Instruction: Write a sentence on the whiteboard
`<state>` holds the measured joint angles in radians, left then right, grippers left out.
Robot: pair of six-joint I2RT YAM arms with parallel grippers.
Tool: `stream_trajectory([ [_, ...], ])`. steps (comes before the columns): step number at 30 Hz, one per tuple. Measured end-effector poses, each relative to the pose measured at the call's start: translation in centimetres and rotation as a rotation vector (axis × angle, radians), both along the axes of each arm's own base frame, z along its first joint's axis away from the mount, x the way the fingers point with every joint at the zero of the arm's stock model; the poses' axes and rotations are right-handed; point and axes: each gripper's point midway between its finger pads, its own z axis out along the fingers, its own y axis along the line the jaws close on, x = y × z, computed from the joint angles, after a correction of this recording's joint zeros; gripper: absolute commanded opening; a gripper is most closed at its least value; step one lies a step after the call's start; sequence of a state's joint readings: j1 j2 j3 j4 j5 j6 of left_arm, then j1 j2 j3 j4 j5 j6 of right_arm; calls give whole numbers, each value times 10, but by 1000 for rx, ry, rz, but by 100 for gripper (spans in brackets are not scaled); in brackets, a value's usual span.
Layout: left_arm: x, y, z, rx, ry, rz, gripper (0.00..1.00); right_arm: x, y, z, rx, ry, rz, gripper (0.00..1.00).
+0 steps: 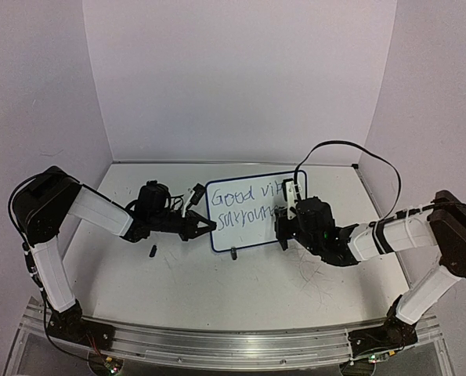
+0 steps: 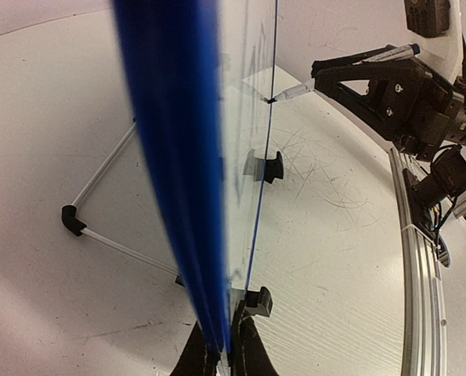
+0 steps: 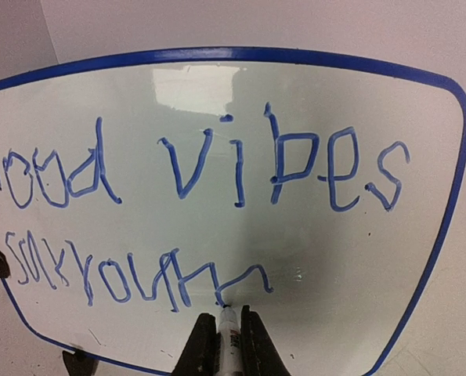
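Observation:
The whiteboard (image 1: 252, 235) stands upright mid-table, white with a blue frame. My left gripper (image 1: 209, 227) is shut on its left edge; the left wrist view shows the blue frame (image 2: 170, 157) edge-on, pinched between the black fingers of that gripper (image 2: 223, 356). The sentence (image 3: 193, 168) reads "Good vibes" in blue, with a scrawled second line (image 3: 131, 274) below it. My right gripper (image 3: 229, 345) is shut on a white marker (image 3: 229, 333), whose tip touches the board (image 3: 358, 258) at the end of that scrawl.
Two black feet (image 2: 272, 166) (image 2: 258, 300) and a thin wire stand (image 2: 99, 235) prop the board. A small dark object (image 1: 152, 251) lies on the scratched tabletop left of the board. White walls (image 1: 240, 78) close in the back and sides.

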<state>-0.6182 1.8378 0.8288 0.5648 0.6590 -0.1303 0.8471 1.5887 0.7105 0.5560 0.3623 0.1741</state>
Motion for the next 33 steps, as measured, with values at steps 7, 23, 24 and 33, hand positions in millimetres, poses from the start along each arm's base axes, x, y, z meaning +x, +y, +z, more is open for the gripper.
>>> stream_trajectory([
  [7,0,0,0,0,1,1,0,2,-5,0,-14,-7,-18,0],
  [23,1,0,0,0,1,7,0,19,-10,28,-25,-71,-58,0],
  [24,1,0,0,0,1,8,0,20,-11,30,-25,-73,-58,0],
  [33,1,0,1,1,-7,5,0,20,-12,42,-11,-96,-60,0],
])
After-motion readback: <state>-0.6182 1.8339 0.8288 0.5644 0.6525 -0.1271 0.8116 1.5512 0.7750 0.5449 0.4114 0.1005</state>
